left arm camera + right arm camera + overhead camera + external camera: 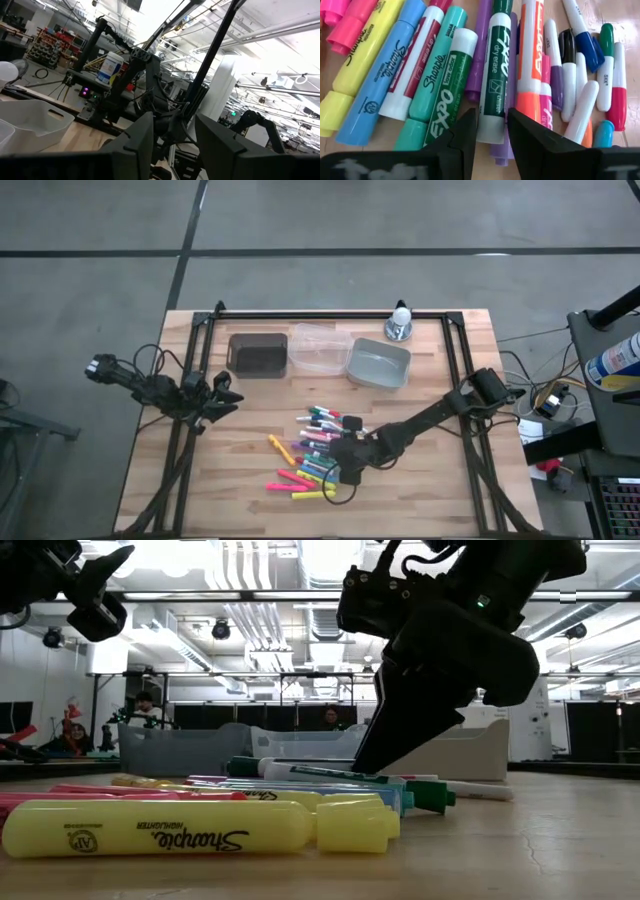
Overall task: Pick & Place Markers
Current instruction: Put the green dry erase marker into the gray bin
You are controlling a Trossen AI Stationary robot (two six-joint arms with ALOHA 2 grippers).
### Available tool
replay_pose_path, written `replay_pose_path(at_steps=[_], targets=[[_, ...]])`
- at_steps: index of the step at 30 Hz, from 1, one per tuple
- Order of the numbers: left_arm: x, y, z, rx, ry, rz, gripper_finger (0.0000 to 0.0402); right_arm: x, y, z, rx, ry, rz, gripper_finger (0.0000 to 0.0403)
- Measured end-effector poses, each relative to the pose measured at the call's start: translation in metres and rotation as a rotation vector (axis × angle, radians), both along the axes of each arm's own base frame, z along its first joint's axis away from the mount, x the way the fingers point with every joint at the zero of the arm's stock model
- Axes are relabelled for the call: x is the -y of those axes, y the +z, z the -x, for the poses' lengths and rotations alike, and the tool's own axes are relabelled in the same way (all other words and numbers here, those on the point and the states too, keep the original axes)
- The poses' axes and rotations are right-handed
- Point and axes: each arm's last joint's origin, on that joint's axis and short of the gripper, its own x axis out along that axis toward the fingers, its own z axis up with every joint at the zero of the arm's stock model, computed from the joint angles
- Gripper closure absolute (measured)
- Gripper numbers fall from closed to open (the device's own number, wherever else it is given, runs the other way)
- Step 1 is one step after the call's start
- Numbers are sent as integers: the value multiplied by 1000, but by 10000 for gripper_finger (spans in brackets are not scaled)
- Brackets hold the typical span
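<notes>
Right now I have the right gripper (343, 465) down low over the heap of markers (312, 452), which lies on the table (420, 480) a little toward six o'clock from the middle. In the right wrist view the jaws stand a narrow way apart with nothing gripped, straddling the end of a white Expo dry-erase marker with a dark green label (494, 75). Next to it on one side lies a purple marker, then a green-and-white Expo low-odor marker (449, 80) and next to that a teal Sharpie highlighter (436, 62), then a white-and-red marker (415, 62), a blue Sharpie highlighter (380, 80) and a yellow Sharpie highlighter (357, 62); on the other side sits an orange-and-white marker (530, 55), with smaller white pens capped in purple, blue, green and red beyond it. From the low view a yellow Sharpie highlighter (200, 828) lies nearest the camera, with the rest stacked behind it under the dark wrist. At twelve o'clock from the heap three bins stand in a row: a dark bin (258, 355), a clear bin (320, 348) and a grey bin (379, 365). My left gripper (222, 395) waits raised near the table's nine o'clock edge, well apart from the markers, its jaws somewhat open and empty in its own wrist view.
</notes>
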Motion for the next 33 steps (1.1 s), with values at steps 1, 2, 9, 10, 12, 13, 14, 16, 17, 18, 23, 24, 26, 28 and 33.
replay_pose_path(at_steps=[1, 2, 9, 10, 12, 13, 14, 16, 17, 18, 23, 24, 26, 28, 33], targets=[[0, 0, 0, 0, 0, 0, 262, 0, 0, 0, 0, 0, 0, 303], [0, 0, 0, 0, 0, 0, 262, 0, 0, 0, 0, 0, 0, 304], [0, 0, 0, -1, 0, 1, 262, 0, -1, 0, 1, 2, 2, 318], [0, 0, 0, -1, 0, 1, 262, 0, -1, 0, 1, 2, 1, 320], [0, 0, 0, -1, 0, 1, 262, 0, -1, 0, -1, 4, -6, 322], [0, 0, 0, -1, 0, 1, 262, 0, -1, 0, -5, 9, -15, 321], [0, 0, 0, -1, -1, 1, 262, 0, -1, 0, -6, 11, -18, 321], [0, 0, 0, -1, -1, 1, 262, 0, -1, 0, -7, 11, -19, 319], [0, 0, 0, -1, -1, 1, 262, 0, -1, 0, -7, 11, -19, 318], [0, 0, 0, -1, -1, 1, 262, 0, -1, 0, -7, 11, -19, 317], [0, 0, 0, -1, -1, 2, 262, 0, -1, 0, -8, 12, -21, 313], [0, 0, 0, -2, -1, 2, 262, 0, -1, 0, -9, 12, -21, 313], [0, 0, 0, -2, -1, 2, 262, 0, -1, 0, -8, 14, -12, 318], [0, 0, 0, -2, -1, 3, 262, 1, -1, 0, -6, 12, -6, 326], [0, 0, 0, -2, -1, 3, 262, 1, -1, 0, -7, 22, 6, 336]])
